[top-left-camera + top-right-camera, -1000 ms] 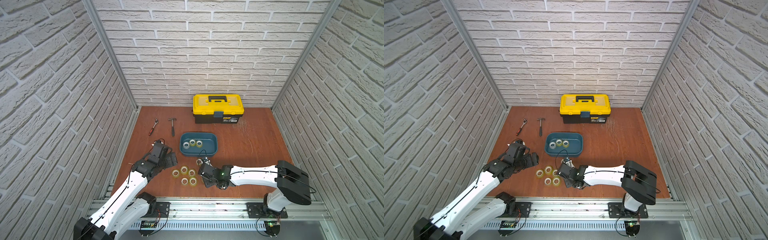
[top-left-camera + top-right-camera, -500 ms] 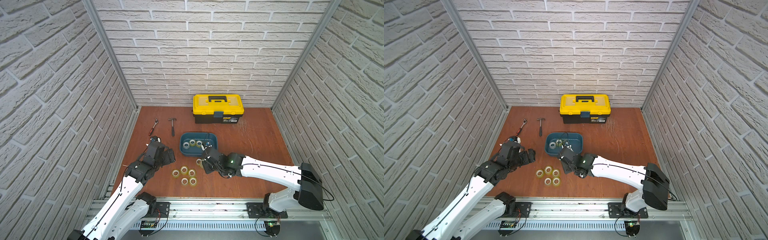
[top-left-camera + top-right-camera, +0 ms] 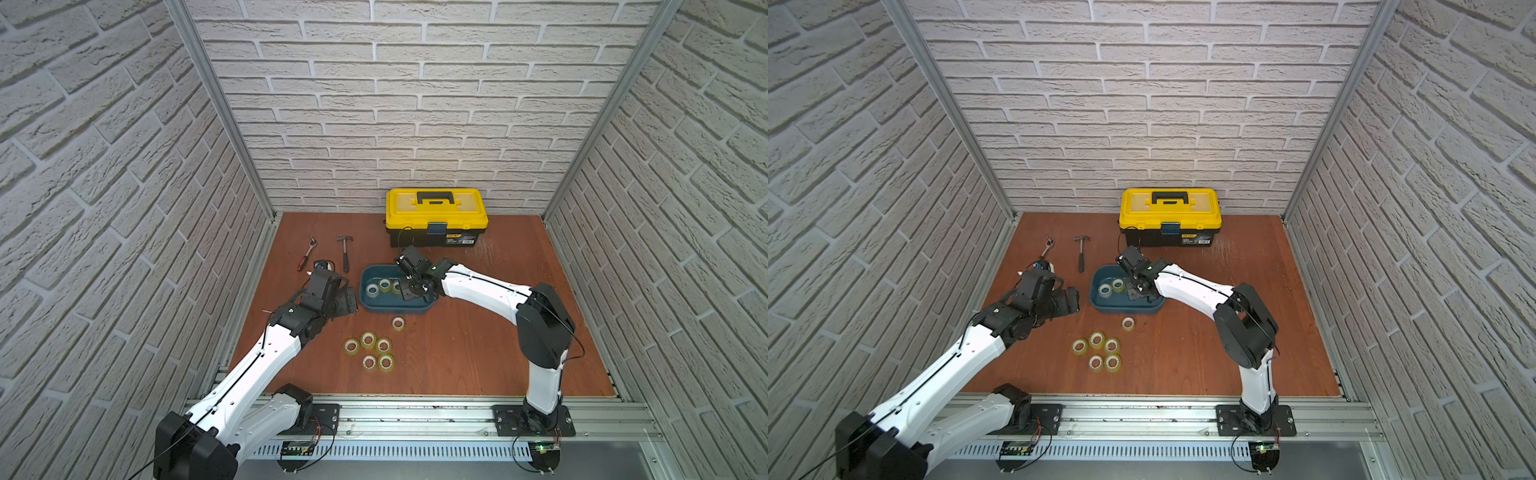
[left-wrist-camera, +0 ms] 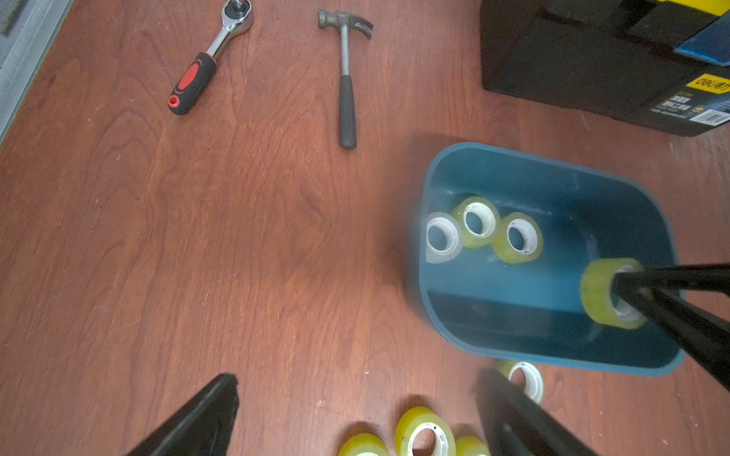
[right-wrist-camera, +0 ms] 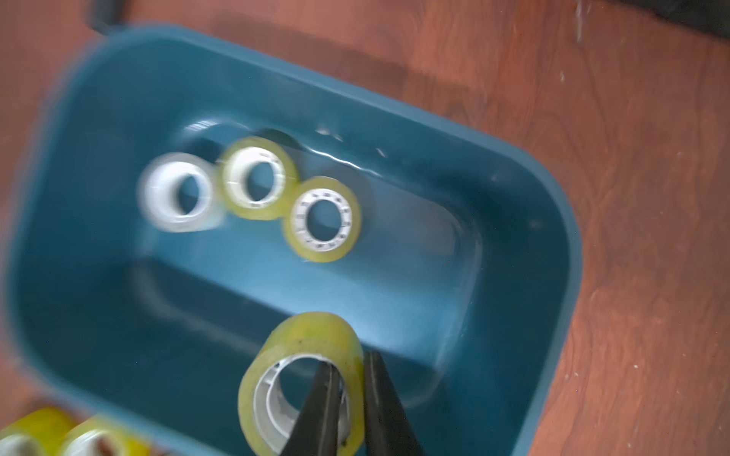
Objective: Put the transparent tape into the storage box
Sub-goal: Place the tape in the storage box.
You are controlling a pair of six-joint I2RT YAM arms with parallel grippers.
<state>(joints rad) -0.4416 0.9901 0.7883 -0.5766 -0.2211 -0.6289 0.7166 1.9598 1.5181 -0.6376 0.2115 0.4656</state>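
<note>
On the toolbox (image 4: 572, 59) front, in my left wrist view, I read the brand "deli" in black on a yellow patch (image 4: 711, 83). The white print and barcode sticker (image 4: 715, 117) beside it are too blurred to read. In both top views that label (image 3: 455, 237) (image 3: 1196, 237) is too small.

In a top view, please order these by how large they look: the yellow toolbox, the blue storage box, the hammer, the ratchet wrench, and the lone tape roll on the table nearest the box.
1. yellow toolbox
2. storage box
3. hammer and ratchet wrench: similar in length, so not ranked
4. lone tape roll
</note>
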